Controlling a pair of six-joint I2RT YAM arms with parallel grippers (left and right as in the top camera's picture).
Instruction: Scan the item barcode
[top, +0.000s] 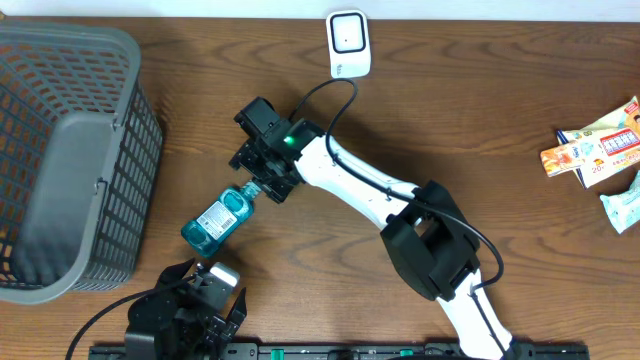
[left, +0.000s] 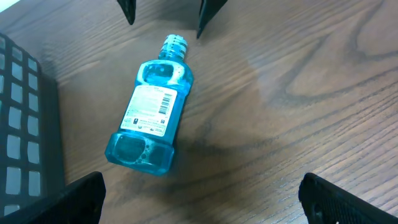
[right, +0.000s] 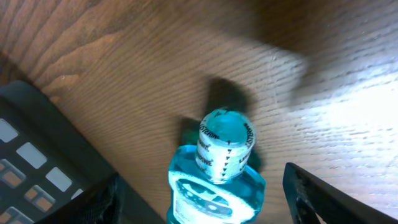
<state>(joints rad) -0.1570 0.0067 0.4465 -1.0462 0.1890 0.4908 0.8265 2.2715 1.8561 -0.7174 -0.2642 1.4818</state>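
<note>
Noting blue bottle (top: 218, 218) lying flat on the table (top: 480, 120) near the basket (top: 140, 130), barcode label facing up. Seeing right gripper (top: 262, 183) straddling the cap, fingers apart, not touching. Recording left gripper (left: 202, 202) spread wide, gripping nothing.

A translucent blue bottle (top: 215, 218) lies on its side on the wooden table (top: 480, 120), left of centre and near. Its cap (right: 225, 142) points far-right and its base near-left. Its white label (left: 149, 111), barcode included, faces up. A white scanner (top: 348, 42) lies at the far edge, well apart.
</note>
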